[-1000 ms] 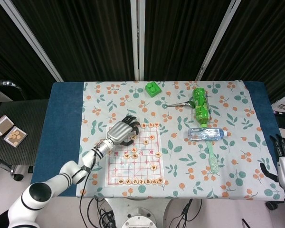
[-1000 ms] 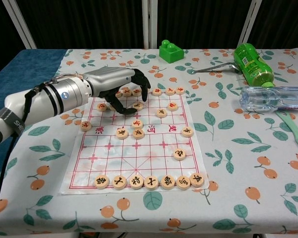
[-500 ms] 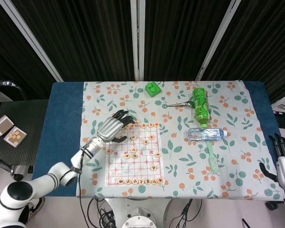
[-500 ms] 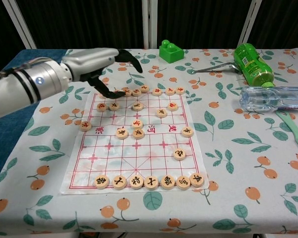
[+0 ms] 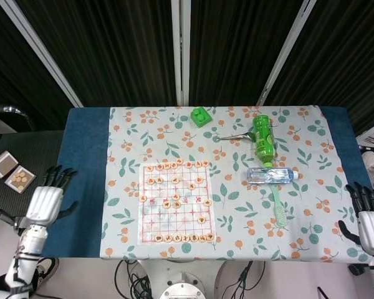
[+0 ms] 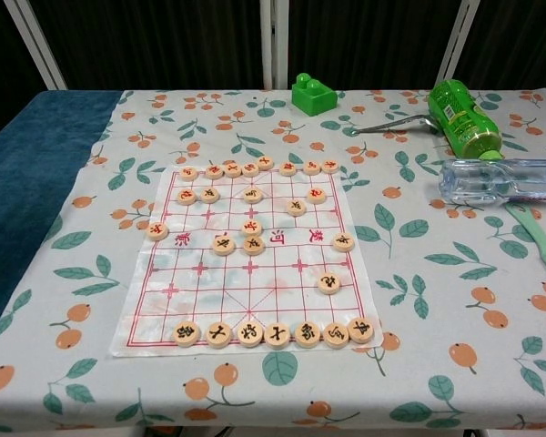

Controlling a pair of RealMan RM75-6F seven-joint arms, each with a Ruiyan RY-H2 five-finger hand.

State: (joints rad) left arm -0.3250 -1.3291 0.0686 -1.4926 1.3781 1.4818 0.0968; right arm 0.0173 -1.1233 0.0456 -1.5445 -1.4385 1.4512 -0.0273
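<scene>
A paper chess board (image 5: pixel 176 202) (image 6: pixel 255 264) lies on the flowered cloth with several round wooden pieces (image 6: pixel 251 246) on it, a row along its far edge and a row along its near edge. My left hand (image 5: pixel 45 202) hangs off the table's left side, fingers apart, holding nothing. My right hand (image 5: pixel 367 219) is at the table's right edge, fingers spread, also holding nothing. Neither hand shows in the chest view.
A green block (image 5: pixel 200 116) (image 6: pixel 313 95) sits at the back. A green bottle (image 5: pixel 262 138) (image 6: pixel 463 117), a metal spoon (image 5: pixel 233 136), a clear water bottle (image 5: pixel 272 175) (image 6: pixel 500 180) and a green toothbrush (image 5: pixel 278 203) lie to the right. Small boxes (image 5: pixel 11 172) sit off the table, left.
My left hand has lifted off the far-left pieces of the board and drawn back off the table to the left. It has left the chest view. The right hand barely moved.
</scene>
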